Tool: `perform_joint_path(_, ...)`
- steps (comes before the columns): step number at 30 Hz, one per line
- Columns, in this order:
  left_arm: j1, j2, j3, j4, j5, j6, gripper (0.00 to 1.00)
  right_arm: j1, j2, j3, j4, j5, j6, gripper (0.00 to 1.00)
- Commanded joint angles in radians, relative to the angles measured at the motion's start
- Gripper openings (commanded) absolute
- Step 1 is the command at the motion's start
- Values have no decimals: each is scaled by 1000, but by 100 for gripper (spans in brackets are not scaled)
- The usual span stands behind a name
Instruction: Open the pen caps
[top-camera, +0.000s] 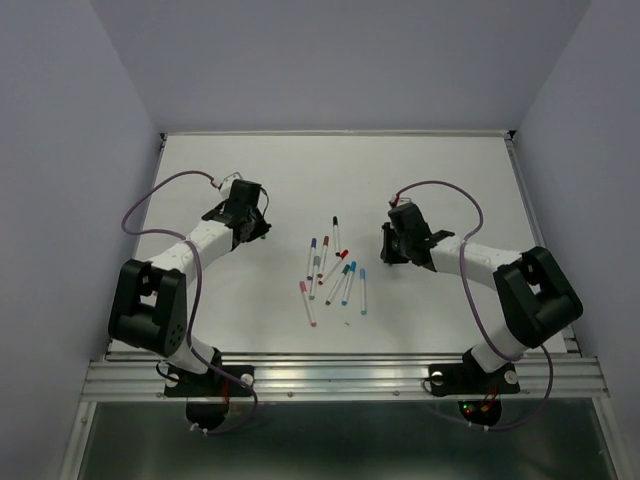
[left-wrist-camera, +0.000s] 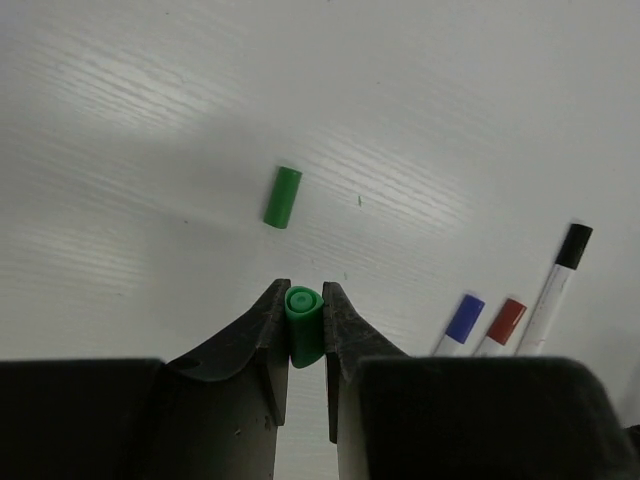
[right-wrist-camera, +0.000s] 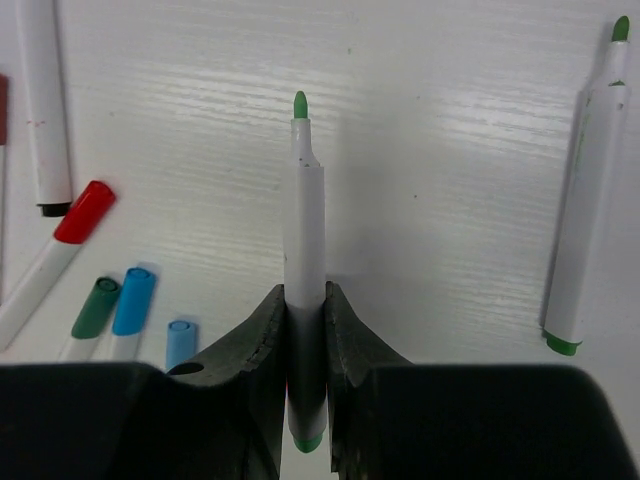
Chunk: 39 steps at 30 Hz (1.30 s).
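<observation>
The capped pens (top-camera: 332, 272) lie in a loose fan at the middle of the white table (top-camera: 450, 170), most with their long axes running roughly near to far.

Left of that fan, the left gripper (left-wrist-camera: 305, 302) has its jaws clamped on a green cap (left-wrist-camera: 303, 335). The cap's open mouth faces out past the fingertips. A second green cap (left-wrist-camera: 283, 197) lies on its side just beyond, apart from the gripper.

Right of the fan, the right gripper (right-wrist-camera: 305, 300) is closed on an uncapped green pen (right-wrist-camera: 304, 210). Its barrel runs in line with the fingers, and its bare green tip points straight out ahead. Another uncapped green pen (right-wrist-camera: 583, 200) lies on the table on the side away from the fan, nearly parallel and well apart.

Bare table stretches from the fan to the back edge and out to both side edges.
</observation>
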Motion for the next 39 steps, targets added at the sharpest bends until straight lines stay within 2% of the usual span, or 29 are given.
perform_joint_path(1, 11, 4, -26, -41, -111, -2, 3, -11, 63, 70, -9, 121, -5, 7)
perform_joint_path(8, 26, 95, 3, -43, -137, -11, 3, -11, 96, 85, -32, 229, -25, 15)
perform_joint_path(11, 33, 121, 23, -41, -145, -7, 3, -11, 107, 92, -42, 220, -39, 17)
perform_joint_path(12, 34, 133, 26, -38, -148, -10, 3, -11, 107, 92, -42, 214, -40, 20)
perform_joint_path(13, 36, 139, 34, -38, -152, -10, 3, -11, 107, 92, -42, 209, -40, 27)
perform_joint_path(15, 39, 156, 43, -37, -151, -8, 3, -11, 104, 93, -42, 204, -40, 36)
perform_joint_path(22, 43, 196, 76, -23, -122, 7, 3, -11, 46, 115, -64, 146, -59, 53)
perform_joint_path(24, 43, 211, 86, -23, -114, 12, 4, -11, 25, 119, -64, 114, -63, 61)
perform_joint_path(27, 43, 231, 103, -25, -100, 13, 6, -11, -23, 128, -64, 76, -72, 66)
perform_joint_path(31, 43, 245, 110, -23, -79, 13, 9, -11, -94, 134, -62, 46, -71, 81)
perform_joint_path(32, 43, 245, 110, -23, -79, 13, 9, -11, -106, 133, -62, 45, -71, 93)
perform_joint_path(33, 43, 247, 110, -23, -79, 12, 14, -11, -127, 131, -62, 42, -71, 100)
perform_joint_path(39, 43, 238, 106, -38, -67, -1, 26, -11, -184, 115, -62, 46, -71, 100)
